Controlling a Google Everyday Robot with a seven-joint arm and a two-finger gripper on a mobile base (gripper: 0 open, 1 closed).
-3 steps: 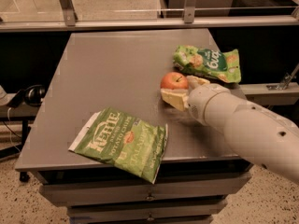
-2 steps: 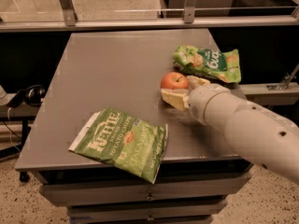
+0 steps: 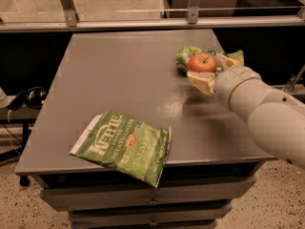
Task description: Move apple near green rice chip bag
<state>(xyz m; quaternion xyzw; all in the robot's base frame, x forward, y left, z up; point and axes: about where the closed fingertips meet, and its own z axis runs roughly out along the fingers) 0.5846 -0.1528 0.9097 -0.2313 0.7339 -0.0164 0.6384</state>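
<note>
- Grey metal table fills most of the camera view. Its top is dull with a faint sheen toward the right, and I see drawer fronts under the near edge.
- Apple: red-orange, round, stem up, at the far right of the table. It sits in front of the rice chip bag and overlaps it in this view. I cannot tell whether the two touch.
- I also cannot tell whether the apple rests on the top or is held just above it. A soft shadow lies on the table nearer to me than the apple.
- Gripper: at the far right of the table, reaching in from the right and set around the apple.
- Fingers: cream-coloured. One is under the near side of the apple, the other at its right side by the bag. They are closed in to the apple's width with the apple clamped between them, and I see nothing else in the grasp.
- Arm: white and thick, running from the lower right corner up and left to the gripper, over the table's right edge.
- Rice chip bag: green and crumpled. It shows left of the apple and again on the right, behind the far finger.
- Kettle bag: green, lying flat at the near left-centre, with one corner hanging over the near edge. It is well apart from the apple.
- Off the table: a metal rail runs along the far side, and a dark headset lies to the left.
</note>
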